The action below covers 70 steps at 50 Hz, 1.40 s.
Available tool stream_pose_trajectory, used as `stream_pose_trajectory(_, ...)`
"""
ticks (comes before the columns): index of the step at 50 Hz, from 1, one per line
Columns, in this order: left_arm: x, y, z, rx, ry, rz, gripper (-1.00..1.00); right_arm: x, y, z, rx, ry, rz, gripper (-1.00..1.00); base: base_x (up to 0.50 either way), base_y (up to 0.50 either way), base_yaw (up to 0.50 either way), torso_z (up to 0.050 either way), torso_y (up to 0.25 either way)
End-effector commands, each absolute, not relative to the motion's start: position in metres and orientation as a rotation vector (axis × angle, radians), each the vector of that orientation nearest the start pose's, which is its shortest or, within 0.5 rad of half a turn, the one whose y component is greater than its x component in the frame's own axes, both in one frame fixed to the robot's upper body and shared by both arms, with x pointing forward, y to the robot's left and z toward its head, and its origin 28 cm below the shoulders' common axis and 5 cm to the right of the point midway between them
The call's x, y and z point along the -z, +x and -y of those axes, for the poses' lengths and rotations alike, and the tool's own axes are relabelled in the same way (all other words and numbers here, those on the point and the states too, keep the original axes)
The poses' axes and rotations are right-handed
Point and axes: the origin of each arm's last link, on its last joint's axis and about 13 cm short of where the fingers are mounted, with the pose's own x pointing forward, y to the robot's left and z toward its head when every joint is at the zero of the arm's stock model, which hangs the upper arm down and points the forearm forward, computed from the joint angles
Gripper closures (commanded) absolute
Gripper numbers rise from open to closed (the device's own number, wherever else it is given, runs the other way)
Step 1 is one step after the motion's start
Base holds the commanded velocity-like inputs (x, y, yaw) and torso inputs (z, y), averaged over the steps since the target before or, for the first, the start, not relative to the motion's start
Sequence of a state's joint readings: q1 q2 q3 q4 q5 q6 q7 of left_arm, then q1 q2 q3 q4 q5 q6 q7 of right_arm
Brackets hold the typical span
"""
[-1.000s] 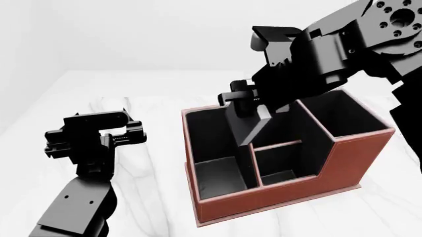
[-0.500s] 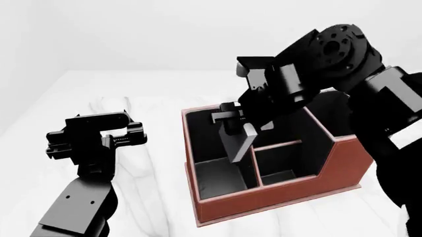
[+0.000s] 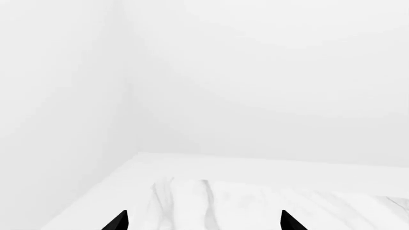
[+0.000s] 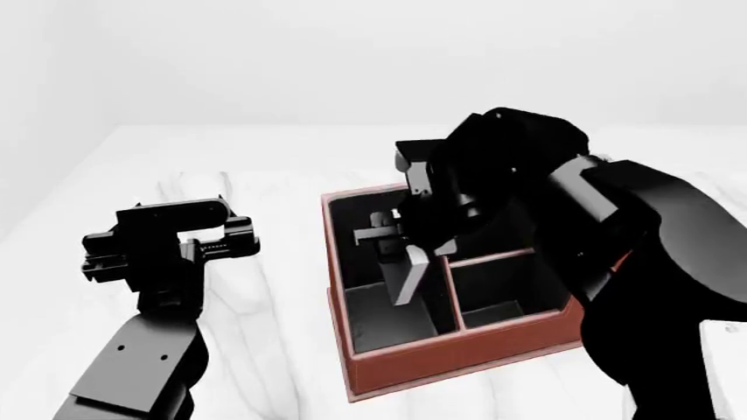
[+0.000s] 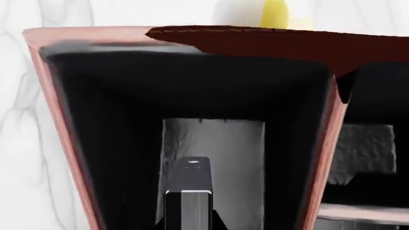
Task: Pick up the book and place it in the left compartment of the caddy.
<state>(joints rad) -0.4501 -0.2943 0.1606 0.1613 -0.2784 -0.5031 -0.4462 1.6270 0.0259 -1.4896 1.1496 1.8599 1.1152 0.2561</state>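
The black book (image 4: 411,273) hung tilted inside the left compartment (image 4: 380,311) of the reddish-brown caddy (image 4: 467,354), at the counter's 3 o'clock.

No readable text, labels, brand names, numbers or signs appear in any view. The caddy (image 4: 467,359) shows plain reddish-brown walls and unmarked black lining. The book (image 4: 411,273) shows a blank black cover with no title on it. The counter (image 4: 268,289) carries only grey marble veining. Both robot arms are plain black with no lettering visible on them.
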Motion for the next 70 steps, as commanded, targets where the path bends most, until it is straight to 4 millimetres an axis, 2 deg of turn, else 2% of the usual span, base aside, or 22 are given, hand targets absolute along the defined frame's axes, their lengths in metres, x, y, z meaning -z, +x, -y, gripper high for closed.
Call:
stream_pose_trajectory(1, -0.126, 0.291, -0.238, -0.272, 0.079, 0.076, -1.0, -0.225, 0.371, 0.022, -0.348, -0.034, -1.074, 1.0, 0.0, 0.0, 0.0, 0.02, 0.0)
stream_pose_trajectory(31, -0.126, 0.29, -0.239, -0.272, 0.079, 0.076, -1.0, -0.19, 0.367, 0.022, -0.273, -0.109, -1.11, 1.0, 0.0, 0.0, 0.0, 0.0, 0.001)
stream_pose_trajectory(50, -0.123, 0.289, -0.239, -0.271, 0.082, 0.071, -1.0, -0.187, 0.373, 0.022, -0.286, -0.123, -1.019, 1.0, 0.0, 0.0, 0.0, 0.0, 0.001)
stream_pose_trajectory(70, -0.125, 0.29, -0.241, -0.277, 0.08, 0.075, -1.0, -0.163, 0.37, 0.027, -0.282, -0.129, -1.045, 1.0, 0.0, 0.0, 0.0, 0.0, 0.001)
